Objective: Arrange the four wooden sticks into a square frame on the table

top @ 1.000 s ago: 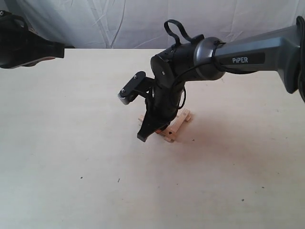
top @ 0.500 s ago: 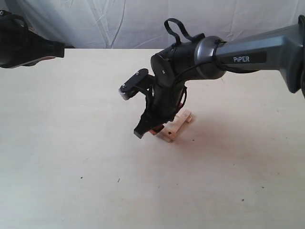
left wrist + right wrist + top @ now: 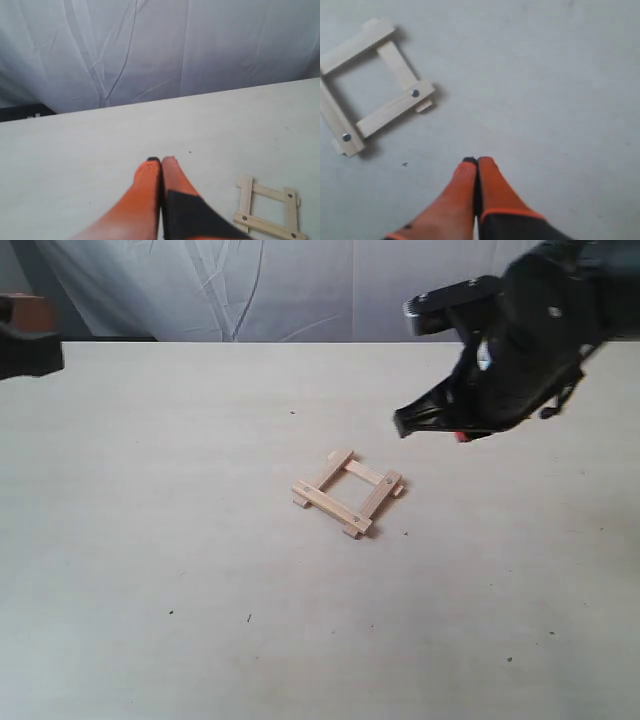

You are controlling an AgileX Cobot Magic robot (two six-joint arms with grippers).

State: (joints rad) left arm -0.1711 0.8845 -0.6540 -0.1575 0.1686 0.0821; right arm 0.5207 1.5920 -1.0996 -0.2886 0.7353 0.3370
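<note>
The four wooden sticks lie as a small square frame in the middle of the table, ends overlapping at the corners. The same frame shows in the right wrist view and at the edge of the left wrist view. My right gripper is shut and empty, lifted above the table to the right of the frame and apart from it; in the exterior view it is the dark blurred mass. My left gripper is shut with nothing in it, held far left of the frame.
A white cloth backdrop hangs behind the table's far edge. The left arm shows at the exterior view's left border. A few tiny dark specks dot the tabletop.
The right arm has lifted off the frame and swung up and to the right, uncovering all four sticks. The frame stays in place. The left arm has drawn slightly further left.
</note>
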